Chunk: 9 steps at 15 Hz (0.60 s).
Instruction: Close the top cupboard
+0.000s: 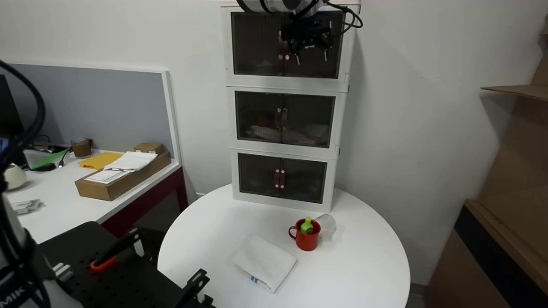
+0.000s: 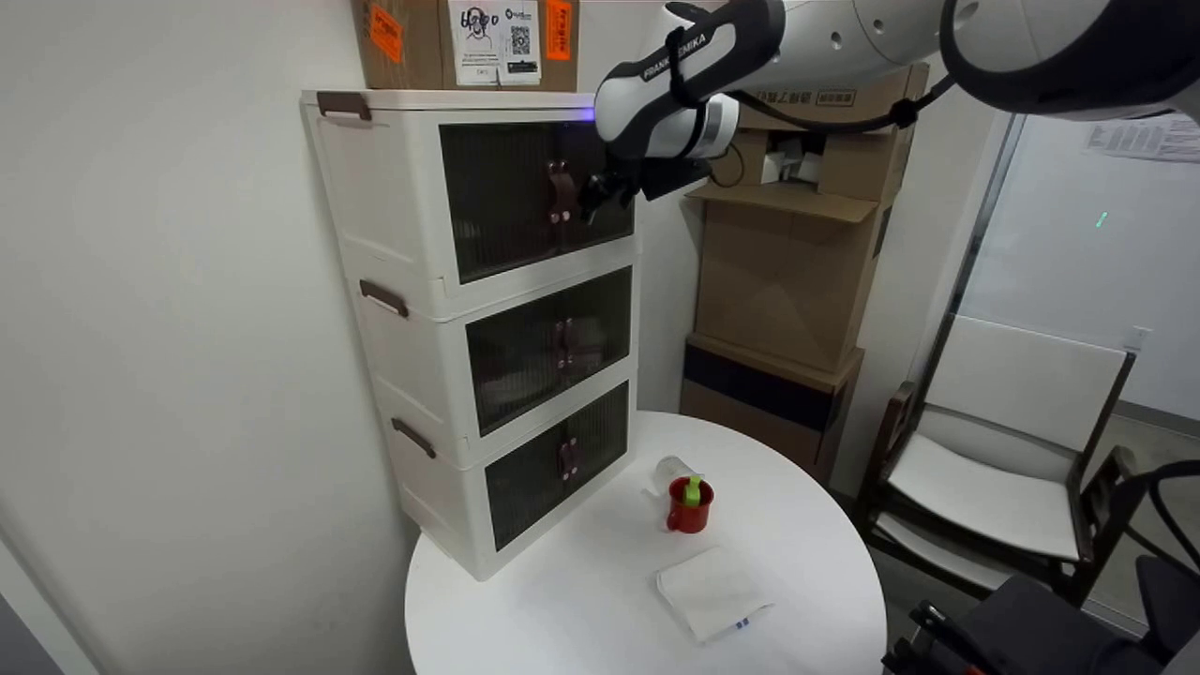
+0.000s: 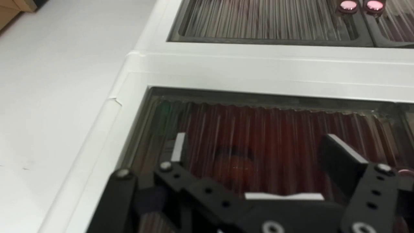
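"Spotted the claw (image 1: 311, 57)?"
"Spread wide, close before a door (image 3: 278, 142) of the top cupboard (image 1: 257, 42) (touching or apart, unclear)."
"Door colour?"
"Reddish in the wrist view, dark in both exterior views."
"Cupboard's direction?"
"Facing out above the round table (image 1: 346, 273), long axis level, side to side."
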Available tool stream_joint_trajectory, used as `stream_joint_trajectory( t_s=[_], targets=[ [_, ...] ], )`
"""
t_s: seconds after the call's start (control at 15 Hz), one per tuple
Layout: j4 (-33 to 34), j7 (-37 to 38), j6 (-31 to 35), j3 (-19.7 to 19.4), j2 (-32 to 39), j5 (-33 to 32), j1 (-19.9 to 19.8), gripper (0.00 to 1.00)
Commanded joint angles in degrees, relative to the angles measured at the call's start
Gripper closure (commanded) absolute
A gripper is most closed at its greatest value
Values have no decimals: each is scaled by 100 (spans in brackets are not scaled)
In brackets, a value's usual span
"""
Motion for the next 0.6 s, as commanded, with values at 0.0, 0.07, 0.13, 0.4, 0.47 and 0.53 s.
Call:
stream_joint_trajectory(
  t_s=[0.0,0.07,0.13,0.4,0.47,0.53],
  targets=[
    [-289,-200,-977,50,-690,159,-234,0],
    [-349,-263,-1286,42,-880,253,-304,0],
    [-423,-361,-1782,32,-1116,395,-401,0],
    [-518,-285,-3739,-135,-1759,548,-667,0],
    [-582,-145,-4128,-199,-1885,522,-702,0],
    [-655,36,-4341,-410,-1992,444,-592,0]
  ],
)
